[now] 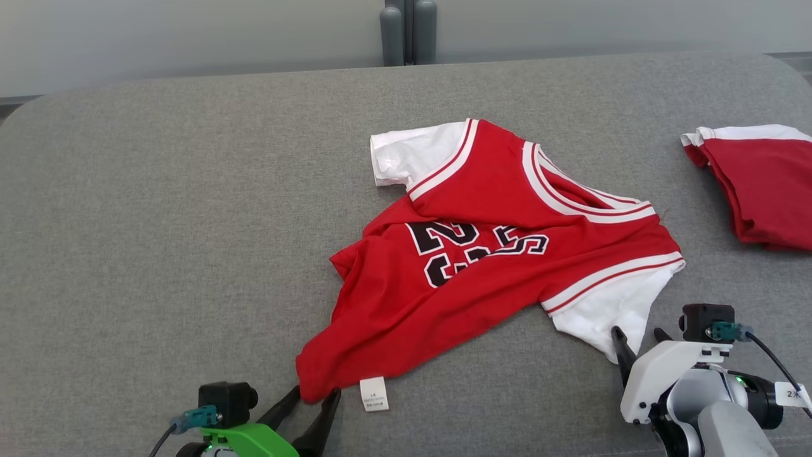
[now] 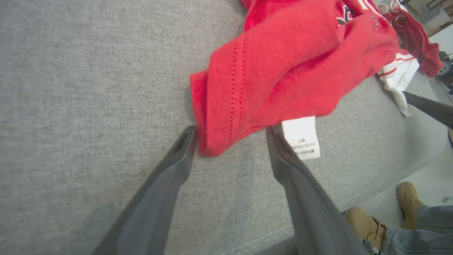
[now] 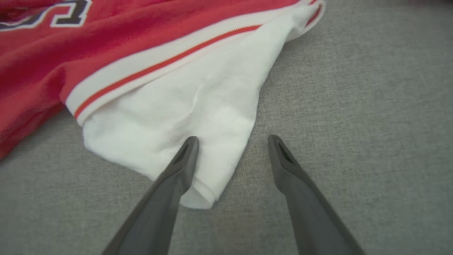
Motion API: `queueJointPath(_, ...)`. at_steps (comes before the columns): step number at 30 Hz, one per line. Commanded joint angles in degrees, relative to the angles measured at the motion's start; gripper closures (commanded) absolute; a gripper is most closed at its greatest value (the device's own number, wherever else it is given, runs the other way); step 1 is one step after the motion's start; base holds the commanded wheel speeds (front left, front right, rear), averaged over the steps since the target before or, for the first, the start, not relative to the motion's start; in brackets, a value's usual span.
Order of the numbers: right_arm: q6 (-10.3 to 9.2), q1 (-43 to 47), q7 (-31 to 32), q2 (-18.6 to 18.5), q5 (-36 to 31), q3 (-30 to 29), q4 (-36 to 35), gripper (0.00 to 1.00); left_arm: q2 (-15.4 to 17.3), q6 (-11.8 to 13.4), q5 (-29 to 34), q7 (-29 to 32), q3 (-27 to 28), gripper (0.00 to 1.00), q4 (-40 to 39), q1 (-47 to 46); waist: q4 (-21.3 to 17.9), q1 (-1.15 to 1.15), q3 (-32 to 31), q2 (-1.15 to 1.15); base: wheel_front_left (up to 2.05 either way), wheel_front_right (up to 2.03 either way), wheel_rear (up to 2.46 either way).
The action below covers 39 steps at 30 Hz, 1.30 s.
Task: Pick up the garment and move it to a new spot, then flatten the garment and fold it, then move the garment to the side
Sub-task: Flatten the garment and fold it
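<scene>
The garment [image 1: 482, 266] is a red jersey with white sleeves and black numbers, lying rumpled on the grey table [image 1: 158, 222]. My left gripper [image 1: 314, 393] stands open at the jersey's near-left hem corner [image 2: 219, 117], and the red corner lies between its fingers beside a white care label [image 2: 302, 138]. At the near white sleeve [image 3: 184, 117] my right gripper [image 3: 231, 140] stands open, with the sleeve's edge between its fingers and its left finger over the cloth. The right gripper [image 1: 637, 336] sits low at the right in the head view.
A second red and white garment [image 1: 761, 184] lies folded at the table's far right edge. A person's tan boots [image 2: 368, 223] stand on the floor beyond the table's near edge. Two grey posts [image 1: 409, 32] rise behind the table.
</scene>
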Motion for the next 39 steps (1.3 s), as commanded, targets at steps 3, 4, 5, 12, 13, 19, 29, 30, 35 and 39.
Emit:
queueJointPath(3, -0.05, -1.6, -0.3, 0.1, 0.5, 0.9, 2.0, 0.0, 0.3, -0.2, -1.1, -0.5, -1.6, 0.11, 1.5, -2.4, -0.5, 0.0, 0.7, 0.0, 0.0, 0.0, 0.0)
queueJointPath(4, -0.04, -2.0, -0.3, 0.1, 1.1, 1.5, 2.5, 0.0, 0.5, -0.2, -1.5, -0.9, -2.0, 0.6, 1.8, -2.8, -0.6, 0.0, 0.9, 0.0, 0.0, 0.0, 0.0)
queueJointPath(5, -0.02, -2.3, -0.3, 0.1, 1.8, 2.2, 3.1, 0.0, 0.6, -0.2, -1.8, -1.1, -2.4, 1.0, 2.1, -3.2, -0.7, 0.0, 1.0, 0.0, 0.0, 0.0, 0.0)
queueJointPath(12, -0.04, -3.2, -1.2, 0.1, 5.9, 3.4, 5.1, 1.0, 2.7, -0.2, -4.6, -1.2, -5.4, 1.0, 1.1, -4.2, -1.0, 0.0, 1.0, 0.0, 0.0, 0.0, 0.0)
queueJointPath(13, -0.04, -3.2, -1.0, 0.0, 6.8, 3.3, 4.9, 1.0, 3.1, -0.2, -5.2, -1.4, -5.5, 1.0, 0.7, -4.1, -1.0, 0.0, 0.9, 0.0, 0.0, 0.0, 0.0)
queueJointPath(19, -0.03, -2.9, 0.5, -0.4, 14.3, 2.1, -4.3, 1.0, 7.2, -0.2, -10.4, -0.8, -3.5, 1.0, -8.4, -1.5, -1.9, 0.0, 0.2, 0.0, 0.0, 0.0, 0.0)
queueJointPath(29, -0.02, -9.0, 13.6, -1.2, 26.4, -7.2, -38.7, 1.0, 21.5, 4.1, -19.4, 7.6, 8.7, 1.0, -42.1, -1.9, -3.5, 0.0, 4.8, 0.0, 0.0, 0.0, 0.0)
queueJointPath(30, -0.02, -11.6, 15.3, -1.1, 26.2, -8.0, -40.5, 1.0, 22.7, 4.4, -21.0, 9.3, 10.0, 1.0, -44.5, -3.7, -3.4, 0.0, 5.8, 0.0, 0.0, 0.0, 0.0)
queueJointPath(35, -0.02, -30.4, 23.1, -0.3, 24.1, -9.9, -40.7, 1.0, 27.6, 4.3, -27.5, 19.2, 13.9, 1.0, -45.8, -18.6, -2.3, 0.0, 12.7, 0.0, 0.0, 0.0, 0.0)
queueJointPath(39, -0.02, -48.9, 24.2, -0.1, 18.7, -10.9, -32.5, 1.0, 27.5, 3.9, -29.2, 26.4, 12.6, 1.0, -38.6, -35.3, -1.3, 0.0, 18.7, 0.0, 0.0, 0.0, 0.0)
